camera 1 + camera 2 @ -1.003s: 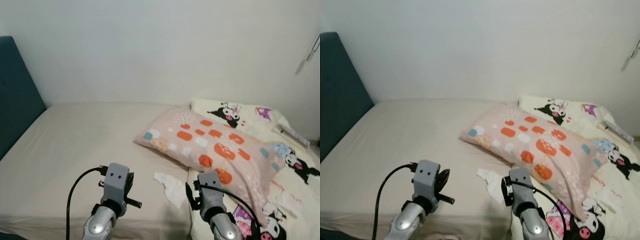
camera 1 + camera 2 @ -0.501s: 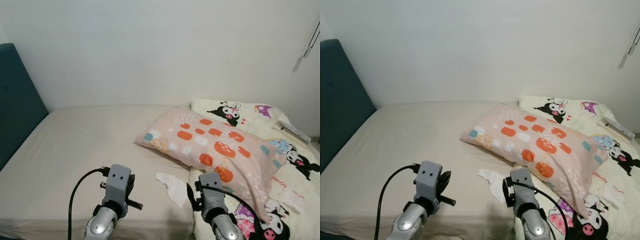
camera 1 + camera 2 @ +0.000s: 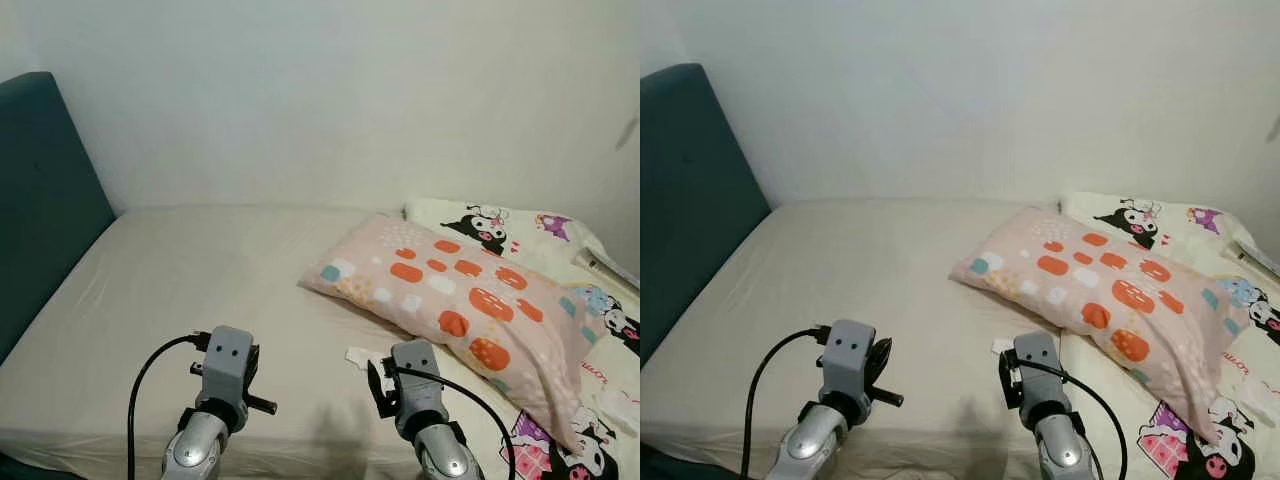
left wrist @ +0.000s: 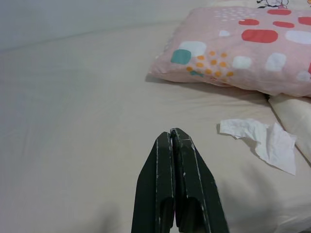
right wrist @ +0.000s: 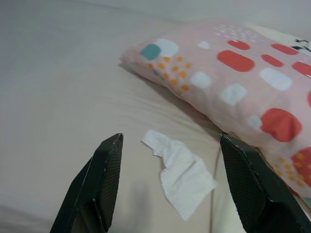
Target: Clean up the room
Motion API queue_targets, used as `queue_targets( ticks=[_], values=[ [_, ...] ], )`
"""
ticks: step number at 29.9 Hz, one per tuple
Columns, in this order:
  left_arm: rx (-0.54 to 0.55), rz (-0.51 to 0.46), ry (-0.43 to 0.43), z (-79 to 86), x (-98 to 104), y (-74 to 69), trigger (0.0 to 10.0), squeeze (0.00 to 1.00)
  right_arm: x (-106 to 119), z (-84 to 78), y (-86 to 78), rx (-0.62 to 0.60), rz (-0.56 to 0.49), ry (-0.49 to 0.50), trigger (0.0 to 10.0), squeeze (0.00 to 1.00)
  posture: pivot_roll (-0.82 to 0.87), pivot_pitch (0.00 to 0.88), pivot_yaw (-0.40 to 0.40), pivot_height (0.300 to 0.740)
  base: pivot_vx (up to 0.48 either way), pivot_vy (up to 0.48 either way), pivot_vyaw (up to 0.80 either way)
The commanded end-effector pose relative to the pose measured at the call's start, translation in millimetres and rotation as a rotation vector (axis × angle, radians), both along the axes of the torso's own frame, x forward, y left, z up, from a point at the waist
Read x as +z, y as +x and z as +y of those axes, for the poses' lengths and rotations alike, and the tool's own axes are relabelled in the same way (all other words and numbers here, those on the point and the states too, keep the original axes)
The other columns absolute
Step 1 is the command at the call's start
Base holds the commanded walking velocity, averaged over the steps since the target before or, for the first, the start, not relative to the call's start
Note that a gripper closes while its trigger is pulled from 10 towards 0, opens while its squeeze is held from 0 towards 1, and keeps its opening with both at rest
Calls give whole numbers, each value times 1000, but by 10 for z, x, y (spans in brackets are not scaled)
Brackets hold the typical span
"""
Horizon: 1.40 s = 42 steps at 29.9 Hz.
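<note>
Right pincer wide open over the tissue, nothing held

Your right gripper [image 5: 167, 182] is spread wide and empty above the crumpled tissue [image 5: 178, 172], which lies near the bed's [image 3: 180, 290] front edge beside the patterned pillow [image 5: 233, 82]. Come down skewed and you may pinch sheet instead. Your left gripper [image 4: 172, 138] is closed, empty.

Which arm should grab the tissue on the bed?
Right, probably. The right claw is open and points at the tissue, which lies between its fingers in the right wrist view. The left claw is shut, with the tissue off to its side.
</note>
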<state>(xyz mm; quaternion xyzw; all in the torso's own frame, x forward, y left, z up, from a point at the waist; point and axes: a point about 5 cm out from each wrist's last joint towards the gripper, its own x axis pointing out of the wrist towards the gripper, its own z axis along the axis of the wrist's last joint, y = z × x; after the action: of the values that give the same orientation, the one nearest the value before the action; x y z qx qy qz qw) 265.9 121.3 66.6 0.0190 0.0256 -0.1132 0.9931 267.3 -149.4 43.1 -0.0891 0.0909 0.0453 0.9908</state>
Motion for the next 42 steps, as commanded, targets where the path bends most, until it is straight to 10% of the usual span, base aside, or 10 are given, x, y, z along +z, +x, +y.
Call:
queue_targets(
  ticks=[1,42],
  values=[
    [4,5,14,1,-14,-5,10000,0,-43,-44,-8,-26,29,-2,10000,0,20,37,4,740,0,0,0],
    [-24,46,69,17,-59,130,10000,0,-8,-150,65,-79,37,60,10000,0,20,42,17,638,0,0,0]
  ],
)
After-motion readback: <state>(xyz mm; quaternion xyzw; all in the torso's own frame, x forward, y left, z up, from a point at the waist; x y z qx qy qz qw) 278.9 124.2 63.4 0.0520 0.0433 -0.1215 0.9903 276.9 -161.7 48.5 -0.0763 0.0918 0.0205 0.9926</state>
